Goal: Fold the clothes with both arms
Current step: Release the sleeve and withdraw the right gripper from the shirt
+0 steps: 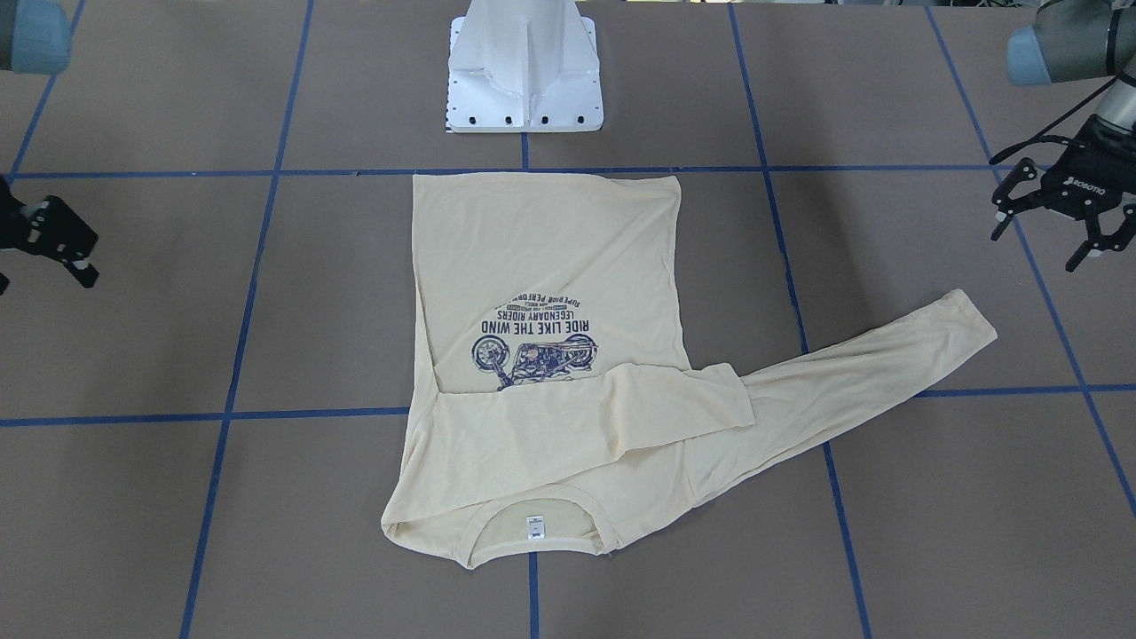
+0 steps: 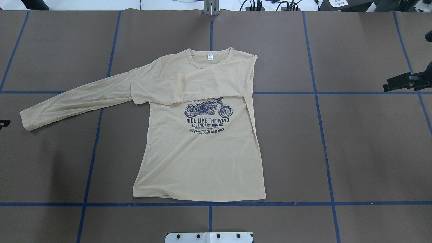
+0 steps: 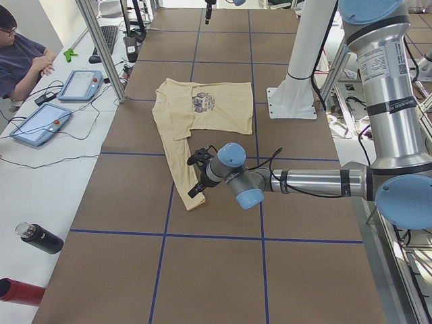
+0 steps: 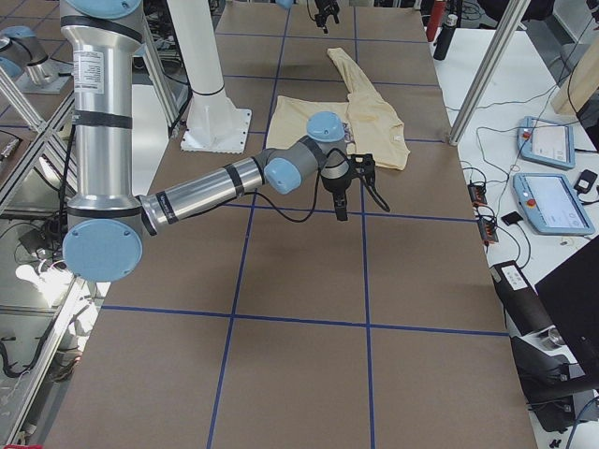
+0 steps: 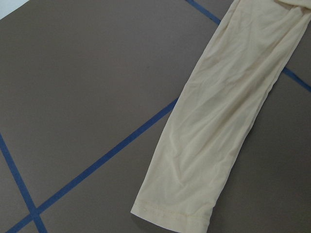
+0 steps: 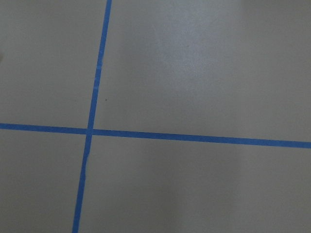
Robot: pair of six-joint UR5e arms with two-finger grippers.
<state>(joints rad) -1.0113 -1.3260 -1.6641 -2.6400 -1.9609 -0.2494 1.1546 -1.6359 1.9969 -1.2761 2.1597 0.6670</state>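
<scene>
The cream-yellow shirt (image 1: pixel 550 257) lies flat in the middle of the table, print side up, with its neck label (image 2: pixel 210 57) on the far side from the robot. One sleeve is folded across the chest (image 2: pixel 189 87). The other sleeve (image 2: pixel 77 98) stretches out toward my left, and its cuff shows in the left wrist view (image 5: pixel 170 213). My left gripper (image 1: pixel 1038 248) is open and empty, hovering just beyond that cuff (image 1: pixel 967 324). My right gripper (image 1: pixel 53 240) is open and empty over bare table, far from the shirt, at the right edge of the overhead view (image 2: pixel 401 82).
The white pedestal base (image 1: pixel 525 80) stands just behind the shirt's hem. Blue tape lines (image 6: pixel 194 137) grid the brown table top. In the left side view a seated operator (image 3: pixel 20 61), tablets and a bottle (image 3: pixel 40 237) are on a side bench.
</scene>
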